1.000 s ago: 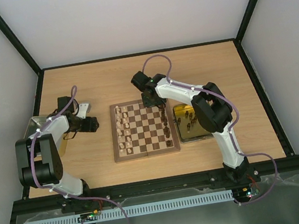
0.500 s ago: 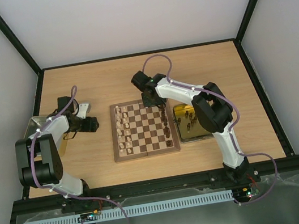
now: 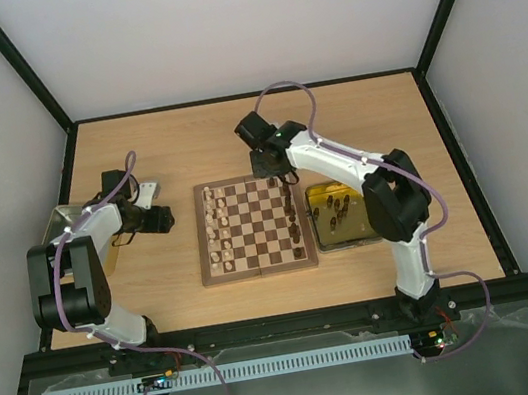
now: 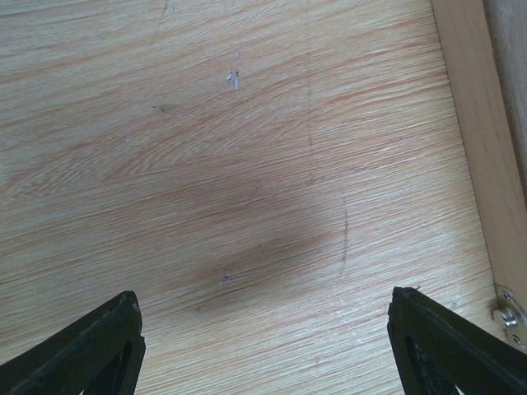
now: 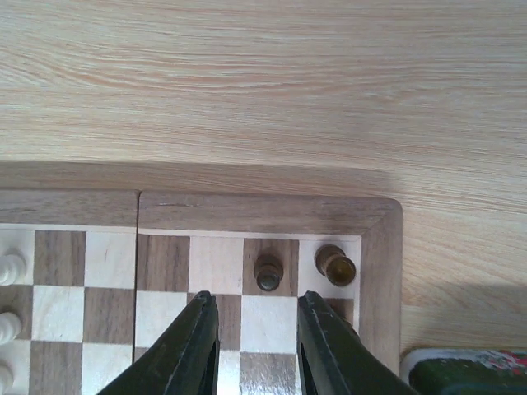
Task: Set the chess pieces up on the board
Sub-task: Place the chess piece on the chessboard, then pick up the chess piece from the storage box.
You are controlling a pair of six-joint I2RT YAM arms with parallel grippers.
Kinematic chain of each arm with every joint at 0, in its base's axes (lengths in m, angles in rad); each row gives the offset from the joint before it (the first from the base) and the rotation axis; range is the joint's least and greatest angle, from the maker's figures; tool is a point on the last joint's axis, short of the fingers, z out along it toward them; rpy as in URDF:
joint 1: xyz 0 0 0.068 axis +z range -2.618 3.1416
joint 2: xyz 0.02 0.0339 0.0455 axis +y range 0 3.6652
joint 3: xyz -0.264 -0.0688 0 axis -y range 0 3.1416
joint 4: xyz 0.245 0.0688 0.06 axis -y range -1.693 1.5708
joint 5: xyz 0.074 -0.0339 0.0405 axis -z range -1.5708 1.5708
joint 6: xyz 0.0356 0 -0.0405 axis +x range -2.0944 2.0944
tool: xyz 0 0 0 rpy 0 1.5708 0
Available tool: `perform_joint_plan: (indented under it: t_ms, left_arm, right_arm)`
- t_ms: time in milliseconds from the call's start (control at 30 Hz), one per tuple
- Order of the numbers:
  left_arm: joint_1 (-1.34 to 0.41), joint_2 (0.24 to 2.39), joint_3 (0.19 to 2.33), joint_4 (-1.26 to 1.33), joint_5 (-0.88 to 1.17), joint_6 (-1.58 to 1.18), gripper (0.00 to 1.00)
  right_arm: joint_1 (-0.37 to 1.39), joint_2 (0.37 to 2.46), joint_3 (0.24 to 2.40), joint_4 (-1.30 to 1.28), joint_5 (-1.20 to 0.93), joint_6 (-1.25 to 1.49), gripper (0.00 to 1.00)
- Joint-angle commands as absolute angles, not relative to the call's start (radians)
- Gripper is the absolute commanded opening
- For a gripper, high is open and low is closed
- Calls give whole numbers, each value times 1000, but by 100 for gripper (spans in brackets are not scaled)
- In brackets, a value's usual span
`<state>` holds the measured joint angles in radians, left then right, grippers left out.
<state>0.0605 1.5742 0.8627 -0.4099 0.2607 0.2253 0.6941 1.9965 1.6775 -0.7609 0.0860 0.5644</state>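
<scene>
The board (image 3: 258,249) lies mid-table, with cream chess pieces (image 3: 213,228) in its left columns and dark pieces (image 3: 293,221) down its right column. My right gripper (image 3: 277,171) hovers over the board's far right corner. In the right wrist view it (image 5: 257,309) is open and empty, just short of a dark pawn (image 5: 268,272) and a dark rook (image 5: 335,265) in the corner squares. Cream pieces (image 5: 10,268) show at the left edge. My left gripper (image 3: 160,219) is left of the board, wide open and empty over bare table (image 4: 263,300).
A shiny gold tray (image 3: 344,237) holding several dark pieces sits against the board's right side; its corner shows in the right wrist view (image 5: 461,370). A dull tin (image 3: 62,223) stands at the far left. A pale wood edge (image 4: 473,123) with a metal fitting runs beside the left gripper.
The right arm's elbow has swung out to the right and its gripper has risen straight up over the board's far right corner. The left arm has not moved.
</scene>
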Motion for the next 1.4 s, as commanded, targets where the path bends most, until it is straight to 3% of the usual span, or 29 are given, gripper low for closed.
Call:
perform_joint_plan:
  t_ms: [0,467,633,1000,1367]
  left_arm:
    - [66,1583,861,-418,244,234,81]
    - [66,1576,859,-421,210,222,81]
    - [66,1574,861,-423,211,221,81]
    - [64,1574,859,-425,223,222,81]
    - [64,1585,862,-428,229,222,81]
  right_arm:
    - [693,1899,1627,-751,106,564,26]
    - [690,1527,1258,-721,307,659,27]
    - [614,1408,1039,-644,171,720,27]
    - [536,1410,856,-439,-59,766,26]
    - [531,1501,870,-420,-105,745,26]
